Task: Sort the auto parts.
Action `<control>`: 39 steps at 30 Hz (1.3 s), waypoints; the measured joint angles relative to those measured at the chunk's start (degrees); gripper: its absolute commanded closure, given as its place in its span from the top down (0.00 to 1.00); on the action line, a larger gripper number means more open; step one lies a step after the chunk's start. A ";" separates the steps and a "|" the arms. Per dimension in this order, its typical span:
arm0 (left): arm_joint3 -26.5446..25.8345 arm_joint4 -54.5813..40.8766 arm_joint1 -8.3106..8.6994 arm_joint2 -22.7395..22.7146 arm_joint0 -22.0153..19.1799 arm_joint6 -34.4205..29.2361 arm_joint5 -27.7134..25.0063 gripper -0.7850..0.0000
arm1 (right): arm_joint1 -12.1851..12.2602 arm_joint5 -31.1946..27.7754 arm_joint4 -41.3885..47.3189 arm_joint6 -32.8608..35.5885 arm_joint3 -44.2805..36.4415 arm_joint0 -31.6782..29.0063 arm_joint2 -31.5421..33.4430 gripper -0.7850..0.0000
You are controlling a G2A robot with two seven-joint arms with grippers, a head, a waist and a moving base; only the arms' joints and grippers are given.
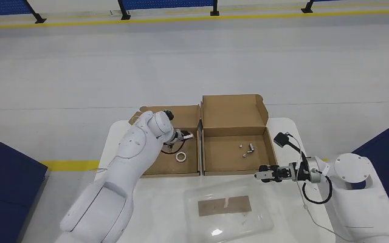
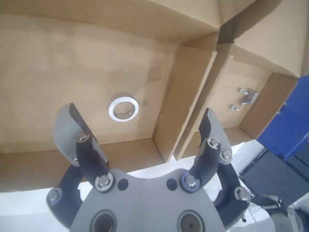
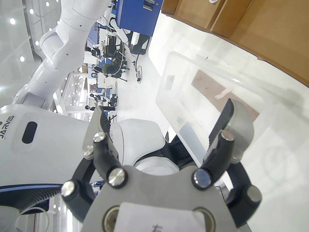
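One white ring [image 2: 123, 107] lies in the left cardboard box [image 1: 173, 169] at the counter's [image 1: 170, 194] far edge, just nearside of the left gripper [image 2: 140, 109], jaws apart, the nearer arm. Small metal parts [image 1: 246, 147] lie in the right cardboard box [image 1: 225, 161]. Right gripper [image 3: 164, 105], jaws also apart, hangs at its near-right corner.

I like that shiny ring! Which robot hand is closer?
Left. The left hand hovers near the ring, over its box; the right hand is outside, by the other box.
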 measured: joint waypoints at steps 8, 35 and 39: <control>-31.01 3.04 8.38 -11.49 15.45 -7.51 0.94 1.00 | 0.00 0.00 0.00 0.00 0.00 0.00 0.00 1.00; -80.70 2.34 13.34 -23.88 46.03 -10.87 6.55 1.00 | 0.00 0.00 0.00 0.00 0.00 0.00 0.00 1.00; -83.47 -4.47 13.68 -26.00 48.92 -10.69 3.20 1.00 | 0.00 0.00 0.00 0.00 0.00 0.00 0.00 1.00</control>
